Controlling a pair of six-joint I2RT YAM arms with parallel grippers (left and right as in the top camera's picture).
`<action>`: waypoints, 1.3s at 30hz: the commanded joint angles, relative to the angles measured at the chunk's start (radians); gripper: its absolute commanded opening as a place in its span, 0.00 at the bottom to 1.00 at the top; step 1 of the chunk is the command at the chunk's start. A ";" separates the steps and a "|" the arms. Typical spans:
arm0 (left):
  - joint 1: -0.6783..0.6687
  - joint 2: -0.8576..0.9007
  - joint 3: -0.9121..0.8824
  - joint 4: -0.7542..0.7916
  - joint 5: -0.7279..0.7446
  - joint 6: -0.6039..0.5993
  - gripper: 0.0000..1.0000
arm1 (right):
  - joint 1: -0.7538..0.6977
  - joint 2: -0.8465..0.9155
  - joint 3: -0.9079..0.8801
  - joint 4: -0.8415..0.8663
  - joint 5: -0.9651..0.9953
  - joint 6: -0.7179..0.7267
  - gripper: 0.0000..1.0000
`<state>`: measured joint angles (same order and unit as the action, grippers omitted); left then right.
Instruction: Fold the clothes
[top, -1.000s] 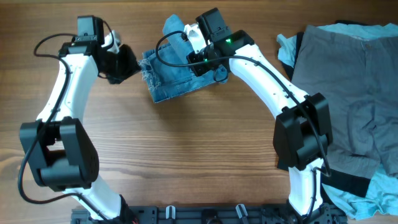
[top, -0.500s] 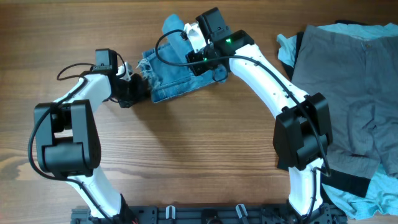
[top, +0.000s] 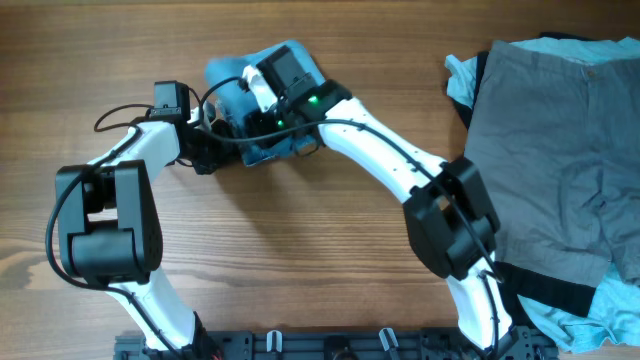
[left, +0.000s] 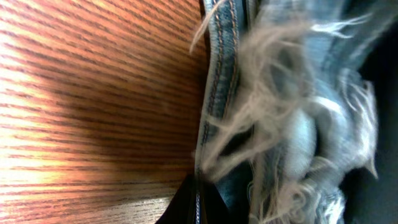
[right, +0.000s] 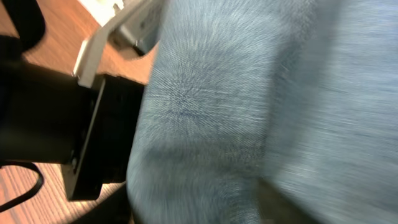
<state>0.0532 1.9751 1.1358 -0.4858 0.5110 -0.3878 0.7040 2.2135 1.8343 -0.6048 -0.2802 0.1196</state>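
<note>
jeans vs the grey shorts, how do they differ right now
The jeans are frayed light-blue denim; the grey shorts are plain grey. The jeans are a small bunched bundle at upper left; the grey shorts lie spread wide at right, over other clothes. Both are soft garments.

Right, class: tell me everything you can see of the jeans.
The jeans are light-blue denim, bunched into a compact bundle on the wooden table, well left of the grey shorts. The left wrist view shows a stitched seam and a frayed, whitish hem. The left hand meets the bundle's left edge and the right hand sits over it. Whether either grips is unclear.
</note>
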 joint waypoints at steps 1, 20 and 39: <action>-0.012 0.028 -0.023 -0.007 0.016 -0.012 0.04 | -0.017 -0.021 -0.002 -0.009 0.004 -0.055 0.99; 0.139 -0.304 0.012 -0.132 0.152 0.044 0.11 | -0.166 0.094 -0.074 -0.117 -0.075 0.267 0.04; -0.052 0.145 0.014 0.286 -0.206 -0.018 0.07 | -0.184 0.168 -0.051 -0.285 -0.215 0.306 0.04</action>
<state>-0.0479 1.9854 1.1492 -0.2176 0.4046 -0.3466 0.5087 2.3413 1.7973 -0.7979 -0.4965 0.4484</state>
